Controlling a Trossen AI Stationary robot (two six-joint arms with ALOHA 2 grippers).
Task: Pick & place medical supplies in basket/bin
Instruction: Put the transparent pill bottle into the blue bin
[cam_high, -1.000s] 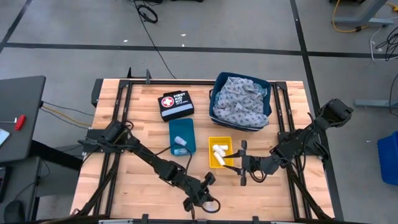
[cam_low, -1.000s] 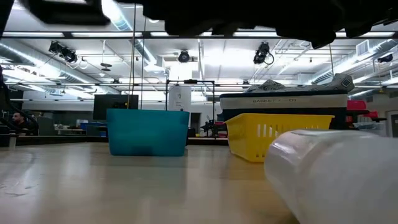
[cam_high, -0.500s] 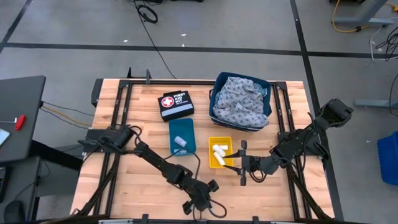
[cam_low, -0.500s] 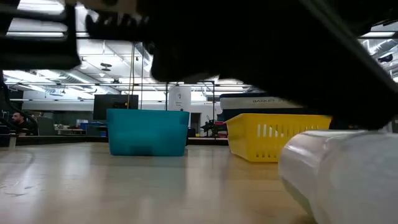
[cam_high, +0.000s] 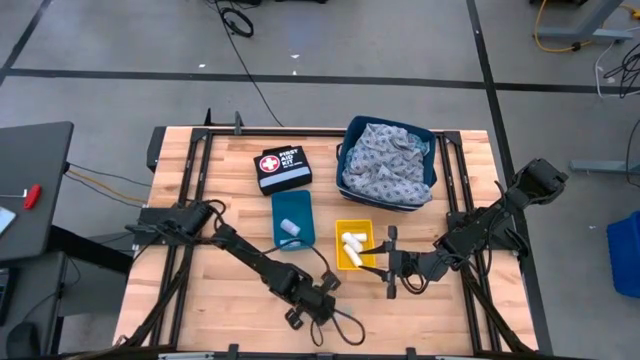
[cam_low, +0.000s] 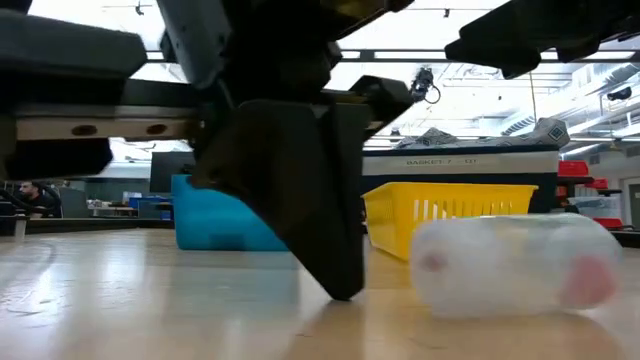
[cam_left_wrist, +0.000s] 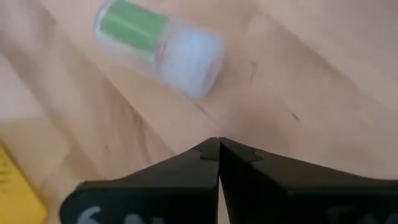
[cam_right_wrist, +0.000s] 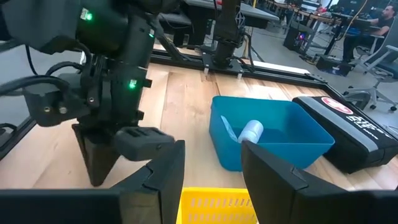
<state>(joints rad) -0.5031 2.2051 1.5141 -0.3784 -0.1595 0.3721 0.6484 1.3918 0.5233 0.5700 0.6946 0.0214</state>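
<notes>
**Left gripper is moving closed beside a loose roll; nothing is in hand**

The wooden table (cam_high: 200, 300) is carrying a dark blue bin (cam_high: 352, 135) at 1 o'clock from centre, heaped with the patterned grey cloth (cam_high: 388, 162). The black first-aid pouch (cam_high: 282, 168) is lying at 11 o'clock. Near centre the teal bin (cam_high: 293, 219) is holding a gauze roll (cam_high: 290, 226), and the yellow basket (cam_high: 352, 246), just beside it at 3 o'clock, is holding white rolls (cam_high: 351, 241).

The left arm is now reaching to the table's 6 o'clock edge, having pulled back towards 9 o'clock over the past second. The left gripper (cam_left_wrist: 218, 144) is pointing down at the wood with its fingers pressed together and empty. A clear-wrapped roll (cam_left_wrist: 160, 48) is lying on its side near the tips, not touching them; in the low view it (cam_low: 510, 266) is sitting just beside the fingers (cam_low: 300, 190).

Judgement: this item is not yet picked. The fingers will need to spread and straddle it before any lift; a rounded item may roll away.

The right gripper (cam_right_wrist: 211, 163) is waiting at 4 o'clock, fingers apart, holding nothing.
</notes>
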